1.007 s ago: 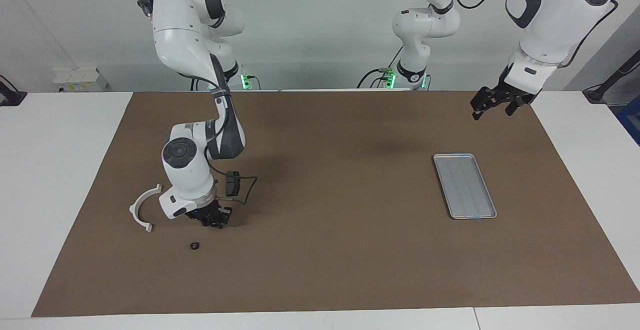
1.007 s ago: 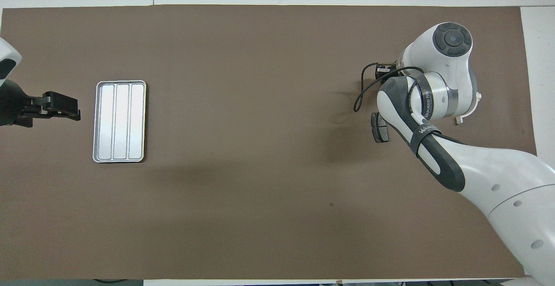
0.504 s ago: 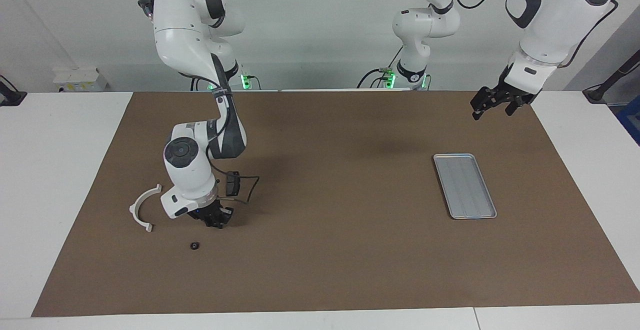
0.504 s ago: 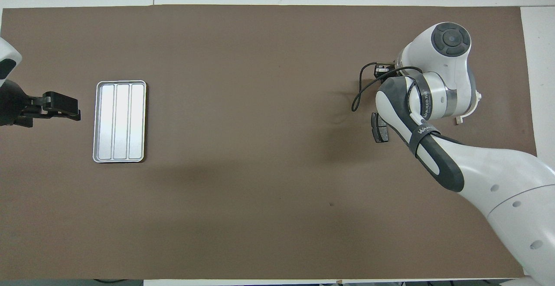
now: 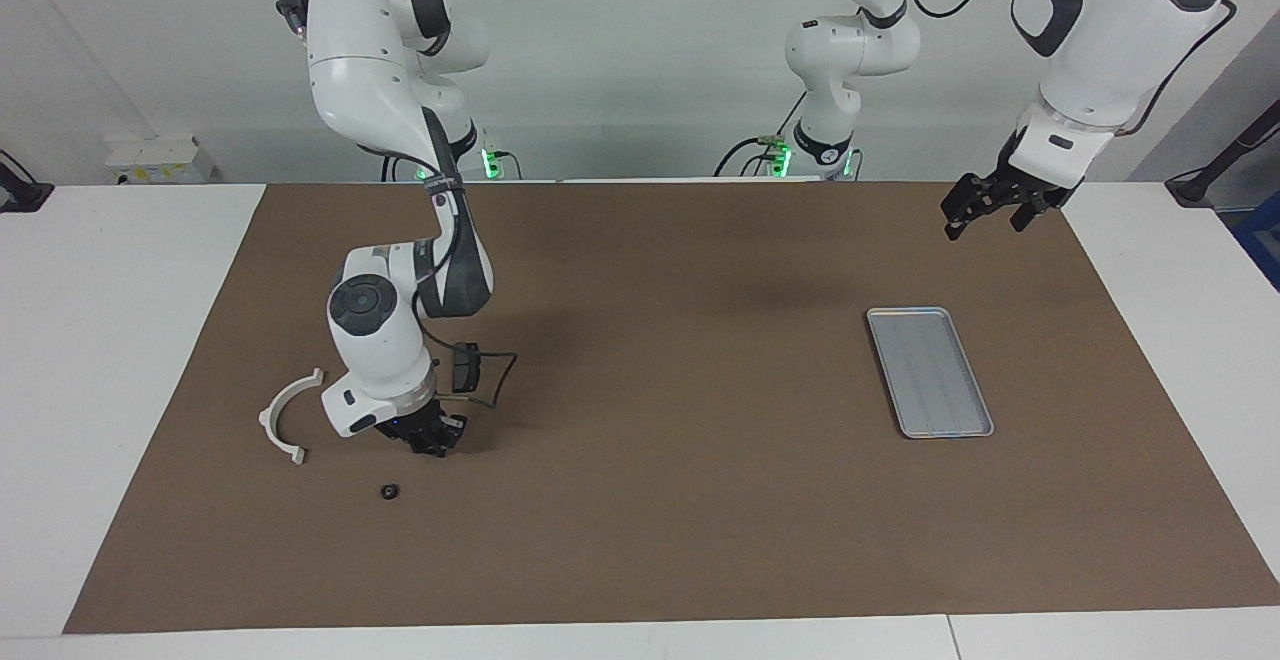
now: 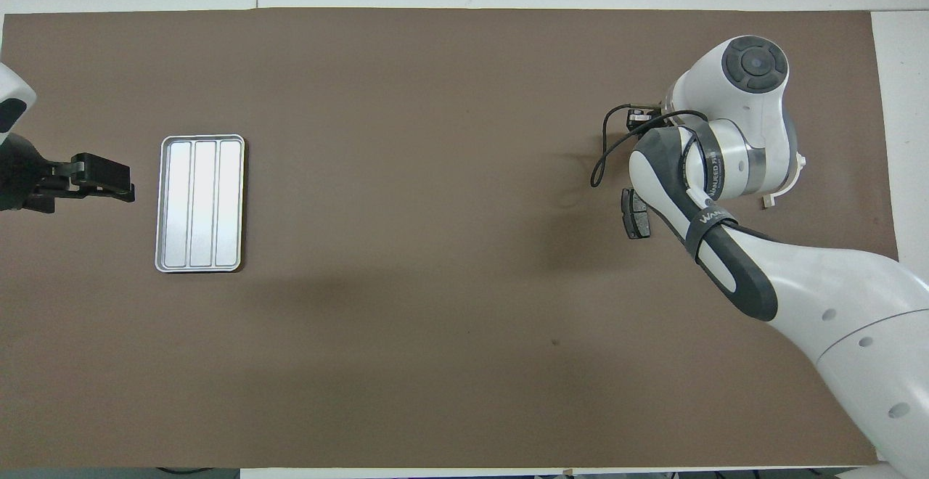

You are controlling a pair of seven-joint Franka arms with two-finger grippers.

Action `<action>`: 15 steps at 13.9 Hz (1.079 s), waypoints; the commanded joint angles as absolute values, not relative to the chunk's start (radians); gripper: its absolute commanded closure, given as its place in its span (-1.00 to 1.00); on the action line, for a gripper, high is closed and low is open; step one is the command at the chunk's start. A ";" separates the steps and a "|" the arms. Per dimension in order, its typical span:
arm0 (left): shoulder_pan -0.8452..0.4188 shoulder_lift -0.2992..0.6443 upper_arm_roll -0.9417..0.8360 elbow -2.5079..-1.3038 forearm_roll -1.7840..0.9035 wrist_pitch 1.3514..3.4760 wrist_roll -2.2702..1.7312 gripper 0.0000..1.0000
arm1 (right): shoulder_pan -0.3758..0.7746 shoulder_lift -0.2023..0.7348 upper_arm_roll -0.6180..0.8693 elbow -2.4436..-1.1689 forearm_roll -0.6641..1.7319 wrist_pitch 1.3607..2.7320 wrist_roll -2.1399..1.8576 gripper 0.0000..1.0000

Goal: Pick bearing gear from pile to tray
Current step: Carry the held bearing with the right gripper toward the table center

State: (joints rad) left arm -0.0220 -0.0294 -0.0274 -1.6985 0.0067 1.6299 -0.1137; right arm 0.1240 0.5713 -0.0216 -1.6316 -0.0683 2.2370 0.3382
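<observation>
The pile lies at the right arm's end of the mat. It shows a white half-ring bracket (image 5: 288, 415), a dark brake pad (image 6: 636, 215) and one small black bearing gear (image 5: 389, 491), which lies loose on the mat. My right gripper (image 5: 432, 440) is down at mat level between the bracket and the brake pad, a short way from that gear. Whether it holds anything is hidden. In the overhead view its own wrist covers it and the gear. The silver tray (image 5: 930, 372) (image 6: 199, 203) lies bare toward the left arm's end. My left gripper (image 5: 985, 218) (image 6: 125, 187) waits open in the air beside the tray.
A black cable (image 6: 602, 156) loops out from the right wrist above the mat near the brake pad. The brown mat (image 5: 680, 500) covers most of the white table (image 5: 120, 340).
The right wrist has barely moved, with its gripper staying over the same spot. The loose gear, the bracket, the tray and the left arm have not moved.
</observation>
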 commanded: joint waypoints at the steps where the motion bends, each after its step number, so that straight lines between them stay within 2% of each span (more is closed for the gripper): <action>1: -0.029 -0.054 -0.018 -1.713 -0.005 1.618 -0.107 -1.00 | 0.118 0.581 -0.015 -1.505 -0.091 2.068 0.356 1.00; 4: -0.029 -0.054 -0.018 -1.713 -0.005 1.618 -0.107 -1.00 | 0.121 0.549 0.017 -1.470 -0.077 1.967 0.363 1.00; 7: -0.029 -0.054 -0.018 -1.713 -0.005 1.618 -0.107 -1.00 | 0.130 0.506 0.057 -1.470 -0.028 1.922 0.507 1.00; 12: -0.029 -0.054 -0.018 -1.713 -0.005 1.618 -0.107 -1.00 | 0.285 0.488 0.064 -1.410 0.058 1.870 0.815 1.00; 15: -0.029 -0.054 -0.018 -1.713 -0.005 1.618 -0.106 -1.00 | 0.383 0.488 0.064 -1.405 0.061 1.891 0.992 1.00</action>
State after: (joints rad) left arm -0.0220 -0.0294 -0.0274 -1.6985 0.0068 1.6299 -0.1137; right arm 0.3449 0.4906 0.0690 -1.4132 0.0516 1.8921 0.9036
